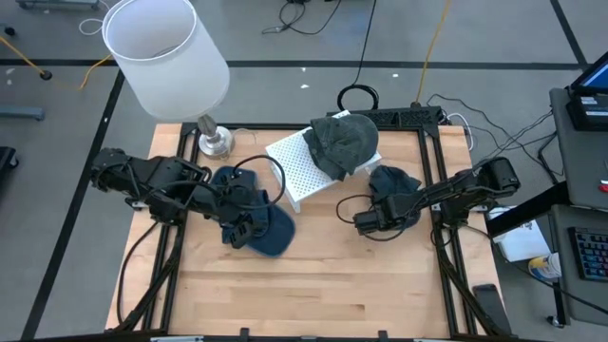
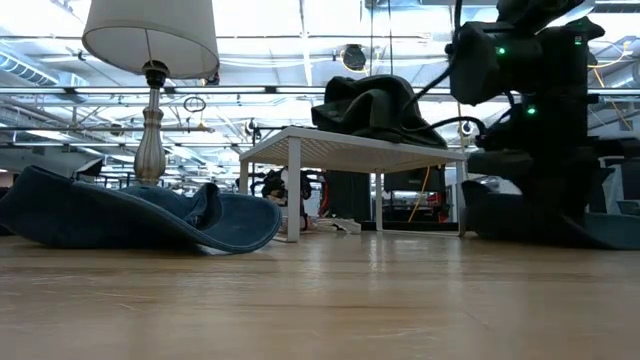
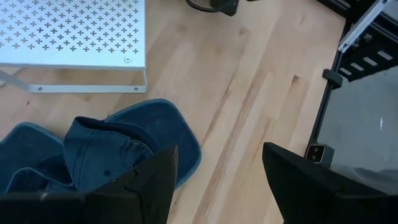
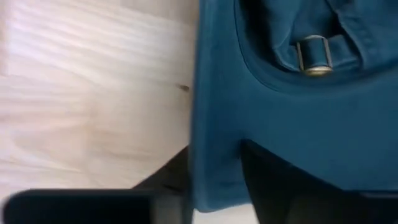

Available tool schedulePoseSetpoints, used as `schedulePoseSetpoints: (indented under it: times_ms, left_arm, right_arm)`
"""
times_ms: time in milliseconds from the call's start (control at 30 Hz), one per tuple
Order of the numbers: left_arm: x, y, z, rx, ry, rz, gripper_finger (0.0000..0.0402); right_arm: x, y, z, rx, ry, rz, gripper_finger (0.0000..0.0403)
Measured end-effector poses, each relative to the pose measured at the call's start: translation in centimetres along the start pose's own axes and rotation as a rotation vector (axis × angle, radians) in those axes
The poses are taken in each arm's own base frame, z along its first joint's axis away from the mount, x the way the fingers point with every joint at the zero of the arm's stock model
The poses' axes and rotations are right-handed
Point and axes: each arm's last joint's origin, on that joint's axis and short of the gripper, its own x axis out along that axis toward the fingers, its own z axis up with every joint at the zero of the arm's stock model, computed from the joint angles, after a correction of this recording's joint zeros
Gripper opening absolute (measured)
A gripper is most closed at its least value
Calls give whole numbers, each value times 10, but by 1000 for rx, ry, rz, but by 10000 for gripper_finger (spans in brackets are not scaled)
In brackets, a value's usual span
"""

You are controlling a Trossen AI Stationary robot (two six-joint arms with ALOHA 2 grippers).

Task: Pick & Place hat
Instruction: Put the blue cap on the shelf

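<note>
The white perforated stand (image 1: 302, 167) sits toward the back of the wooden table (image 1: 313, 285) and serves as the landmark: a dark grey-green hat (image 1: 340, 142) is draped over its far right corner, and a lamp (image 1: 171, 57) stands just off its left end. To the right of the stand lies a blue denim cap (image 4: 298, 106), and the right gripper (image 1: 370, 220) is down at its near edge. In the right wrist view the brim lies between the dark fingers (image 4: 273, 180), one on either side of the cloth, with the jaws partly closed around it; whether they already pinch it firmly I cannot tell. In front of the stand, to its left, a second blue cap (image 3: 118, 149) lies flat, and the left gripper (image 3: 214, 186) hovers over it with its jaws partly open and nothing in them. The denim looks light and floppy, likely to sag and fold when lifted. The stiffened brim seems the best place to grip, rather than the soft crown or the strap with its brass buckle (image 4: 314, 56).
</note>
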Motion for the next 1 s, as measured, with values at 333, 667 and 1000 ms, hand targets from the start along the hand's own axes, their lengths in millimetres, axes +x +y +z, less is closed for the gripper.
schedulePoseSetpoints:
  times_ms: [333,667,1000]
  left_arm:
    - [0,0,0,-24,-5,4,241]
    - [0,1,1,-27,-34,30,241]
    - [0,2,2,-100,-74,62,241]
  right_arm:
    - [-24,-12,-30,-172,107,-3,11]
    - [-111,-32,-60,-363,198,426,3]
    - [-178,-55,-65,-529,90,1057,2]
